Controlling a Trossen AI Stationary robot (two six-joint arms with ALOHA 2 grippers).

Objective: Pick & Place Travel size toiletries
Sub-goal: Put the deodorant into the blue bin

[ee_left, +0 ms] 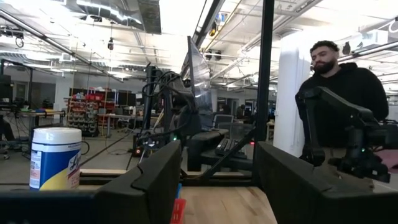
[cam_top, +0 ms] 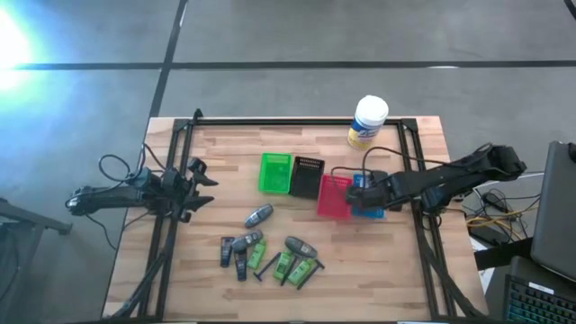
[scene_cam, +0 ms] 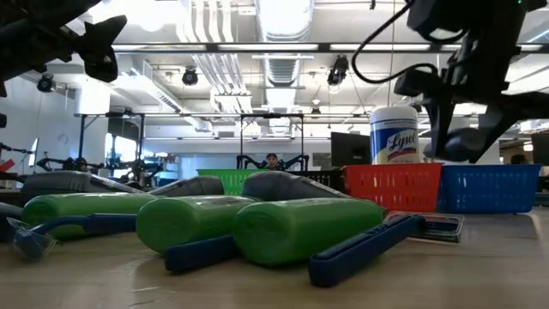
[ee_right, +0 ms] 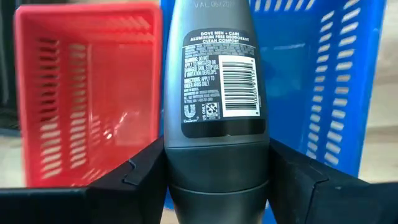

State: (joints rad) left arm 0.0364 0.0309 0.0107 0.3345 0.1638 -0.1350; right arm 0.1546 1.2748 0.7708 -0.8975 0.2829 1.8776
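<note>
Several travel toiletries lie flat near the table's near edge: grey oblong tubes (cam_top: 259, 216), green packets (cam_top: 286, 265), small dark tubes (cam_top: 227, 251) and thin black sticks (cam_top: 310, 272). In the low view the green packets (scene_cam: 300, 227) fill the foreground. My right gripper (cam_top: 357, 191) hangs over the red bin (cam_top: 334, 198) and the blue bin (cam_top: 369, 212), shut on a grey deodorant tube (ee_right: 217, 93). My left gripper (cam_top: 205, 186) waits open at the table's left side, above the surface and away from the pile. My right gripper pinches the grey deodorant tube by its darker cap end (ee_right: 217, 168) between the two fingers, one on each side. The tube runs on along the fingers, its label facing the wrist camera. It is lifted clear, hanging over the bins (scene_cam: 463, 146).
A green bin (cam_top: 274, 173) and a black bin (cam_top: 306, 176) stand left of the red one. The big white tub with the yellow label (cam_top: 367, 121) stands at the far edge. A black frame (cam_top: 297, 121) rims the table. A person (ee_left: 348, 93) stands beyond the table.
</note>
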